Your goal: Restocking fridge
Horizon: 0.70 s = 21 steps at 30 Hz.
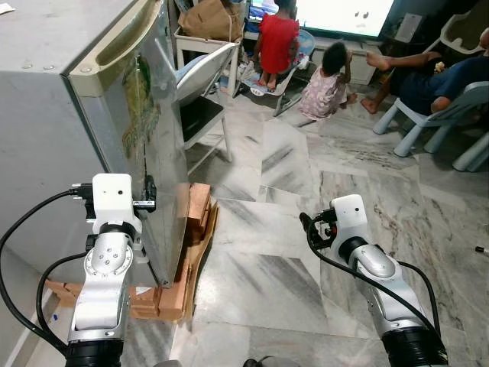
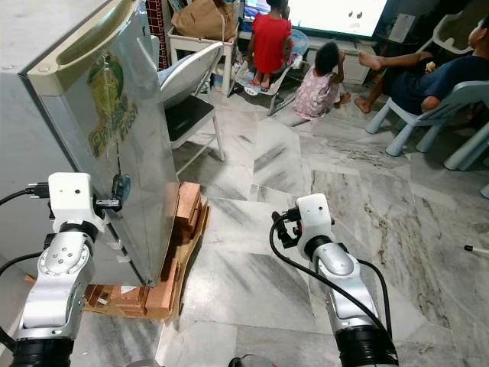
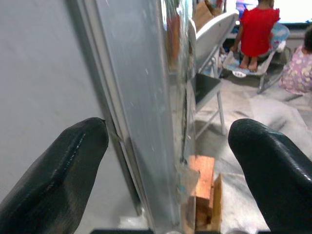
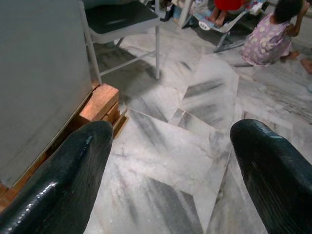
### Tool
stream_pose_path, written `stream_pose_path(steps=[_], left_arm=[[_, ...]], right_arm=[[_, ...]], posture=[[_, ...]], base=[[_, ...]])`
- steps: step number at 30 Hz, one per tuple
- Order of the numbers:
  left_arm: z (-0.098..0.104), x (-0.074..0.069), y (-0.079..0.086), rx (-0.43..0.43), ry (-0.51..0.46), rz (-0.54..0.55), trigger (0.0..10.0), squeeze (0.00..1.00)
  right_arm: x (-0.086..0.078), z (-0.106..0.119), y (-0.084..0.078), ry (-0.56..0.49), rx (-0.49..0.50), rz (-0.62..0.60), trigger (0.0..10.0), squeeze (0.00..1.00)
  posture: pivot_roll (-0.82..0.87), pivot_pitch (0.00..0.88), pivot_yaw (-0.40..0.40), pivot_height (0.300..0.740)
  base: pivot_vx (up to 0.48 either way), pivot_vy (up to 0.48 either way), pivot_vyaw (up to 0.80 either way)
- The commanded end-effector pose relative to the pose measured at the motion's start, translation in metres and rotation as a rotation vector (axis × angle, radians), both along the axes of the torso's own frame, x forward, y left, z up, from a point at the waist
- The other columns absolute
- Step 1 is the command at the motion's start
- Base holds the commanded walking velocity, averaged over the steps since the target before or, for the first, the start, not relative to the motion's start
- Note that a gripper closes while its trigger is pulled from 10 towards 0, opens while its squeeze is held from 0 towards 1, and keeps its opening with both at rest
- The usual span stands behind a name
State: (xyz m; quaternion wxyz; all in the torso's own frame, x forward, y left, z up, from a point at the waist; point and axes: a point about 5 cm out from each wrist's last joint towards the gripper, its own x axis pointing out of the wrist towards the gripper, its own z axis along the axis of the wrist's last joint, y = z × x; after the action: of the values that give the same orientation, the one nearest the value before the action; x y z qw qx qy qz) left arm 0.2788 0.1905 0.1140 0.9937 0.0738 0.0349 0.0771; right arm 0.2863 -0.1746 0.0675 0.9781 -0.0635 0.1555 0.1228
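Straddling the fridge door's edge, the left gripper is seen with its two black fingers spread wide, one on the grey side-wall side and one out past the door front, and nothing is gripped between them. From the head cameras the left gripper is found raised at the door's free edge, low on the fridge, with its white wrist block just beside the metal. The door is seen shut, a green and yellow sticker carried on its front and a long recessed handle running along its top.

Over on the right, the right gripper is held out over bare marble floor, fingers wide apart and empty, well apart from the fridge.

Under the fridge, stacked wooden blocks are seen propping its base. Just beyond the door a folding chair is stood. Further back, one child is standing and another is seated before a bright screen, and a person is reclined on a plastic chair.
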Motion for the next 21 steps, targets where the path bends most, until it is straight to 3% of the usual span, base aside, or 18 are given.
stream_pose_path(steps=[1,10,21], left_arm=[[0.000,0.008,-0.006,-0.004,-0.005,-0.028,10.0,0.00],[-0.006,0.025,-0.005,0.026,0.019,-0.020,10.0,0.00],[-0.013,0.027,0.013,0.052,0.051,0.064,10.0,0.00]], right_arm=[[-0.002,-0.001,-0.005,0.017,-0.007,0.001,10.0,0.00],[-0.009,-0.003,-0.011,0.037,-0.012,-0.004,10.0,0.00],[-0.015,-0.004,-0.015,0.057,-0.010,-0.003,10.0,0.00]], posture=[[0.03,0.000,-0.070,0.740],[0.01,0.000,-0.068,0.740],[0.00,0.000,-0.064,0.740]], base=[[0.000,0.000,0.00],[0.000,0.000,0.00],[0.000,0.000,0.00]])
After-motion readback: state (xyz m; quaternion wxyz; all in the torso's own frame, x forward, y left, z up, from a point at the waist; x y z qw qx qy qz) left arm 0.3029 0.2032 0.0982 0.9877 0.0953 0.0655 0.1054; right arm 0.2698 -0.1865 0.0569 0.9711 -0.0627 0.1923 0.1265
